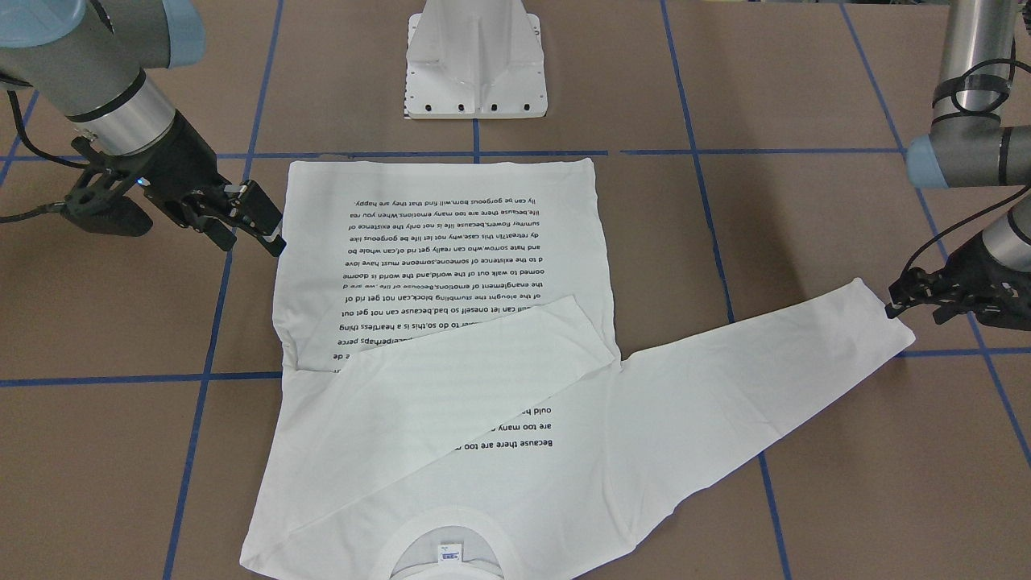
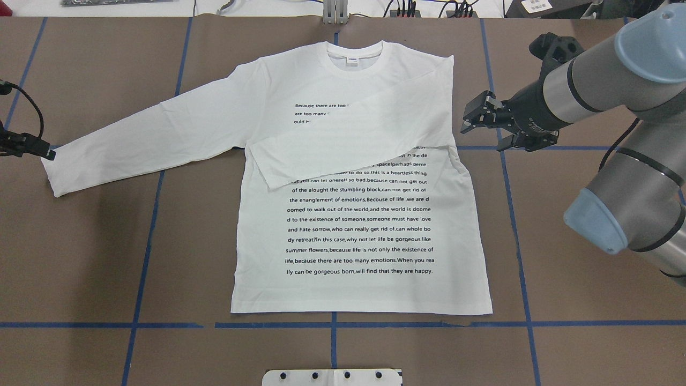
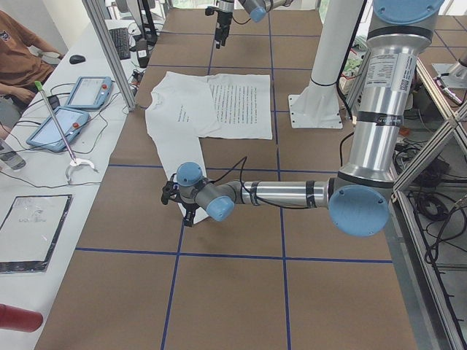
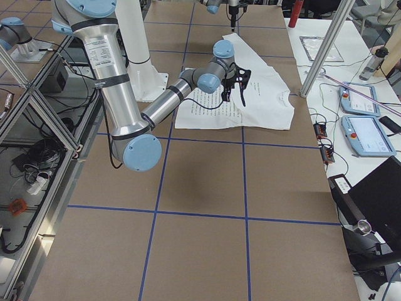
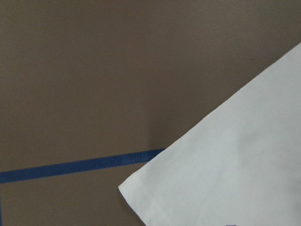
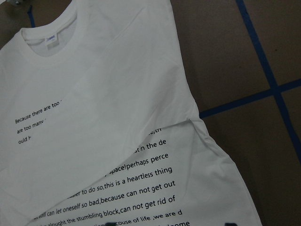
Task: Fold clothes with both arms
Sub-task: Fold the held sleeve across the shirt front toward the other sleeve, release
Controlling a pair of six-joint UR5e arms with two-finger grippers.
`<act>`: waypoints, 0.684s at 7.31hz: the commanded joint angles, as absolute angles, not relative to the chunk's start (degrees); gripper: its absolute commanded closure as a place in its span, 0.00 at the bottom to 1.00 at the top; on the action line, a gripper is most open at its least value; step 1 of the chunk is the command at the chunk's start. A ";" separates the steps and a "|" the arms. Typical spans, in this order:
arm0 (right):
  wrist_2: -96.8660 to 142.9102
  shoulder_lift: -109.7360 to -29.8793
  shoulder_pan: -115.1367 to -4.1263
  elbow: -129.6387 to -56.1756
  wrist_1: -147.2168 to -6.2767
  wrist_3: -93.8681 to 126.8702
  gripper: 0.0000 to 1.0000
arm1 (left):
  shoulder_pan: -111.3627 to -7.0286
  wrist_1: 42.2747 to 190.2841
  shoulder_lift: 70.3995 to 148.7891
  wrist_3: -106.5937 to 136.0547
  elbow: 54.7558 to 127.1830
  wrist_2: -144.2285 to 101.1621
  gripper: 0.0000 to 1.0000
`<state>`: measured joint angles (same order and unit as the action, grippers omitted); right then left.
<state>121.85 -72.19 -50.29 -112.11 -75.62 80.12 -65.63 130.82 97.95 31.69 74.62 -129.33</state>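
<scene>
shirt [image 2: 364, 225] cuff by l gripper [image 2: 45, 154]; r gripper [image 2: 468, 119] beside torso.

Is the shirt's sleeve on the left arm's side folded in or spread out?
Spread out: that sleeve lies flat, straight out from the shirt; only the other sleeve crosses the chest.

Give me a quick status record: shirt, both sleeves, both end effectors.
shirt: flat on the table, printed side up, collar away from the robot
folded sleeve: laid across the chest, covering part of the text
outstretched sleeve: flat, on the robot's left, not yet folded
left end effector: at the outstretched sleeve's cuff; open
right end effector: open, beside the shirt's edge near the fold, holding nothing
</scene>
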 commanded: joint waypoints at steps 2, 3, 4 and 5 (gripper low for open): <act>121.55 -72.77 -50.36 -113.11 -75.59 80.07 0.18 | -65.13 135.62 100.99 32.17 67.77 -128.85 0.23; 121.38 -72.86 -50.36 -113.12 -75.59 80.07 0.18 | -65.13 135.70 101.07 32.34 67.68 -128.85 0.27; 121.29 -72.77 -50.36 -113.20 -75.59 80.07 0.18 | -65.04 135.62 100.99 32.26 67.59 -128.85 0.33; 121.29 -72.77 -50.36 -113.38 -75.59 80.07 0.18 | -65.04 135.53 100.99 32.34 67.59 -128.85 0.35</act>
<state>121.35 -72.79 -50.36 -113.19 -75.59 80.07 -65.08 135.58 100.96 32.29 67.72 -128.85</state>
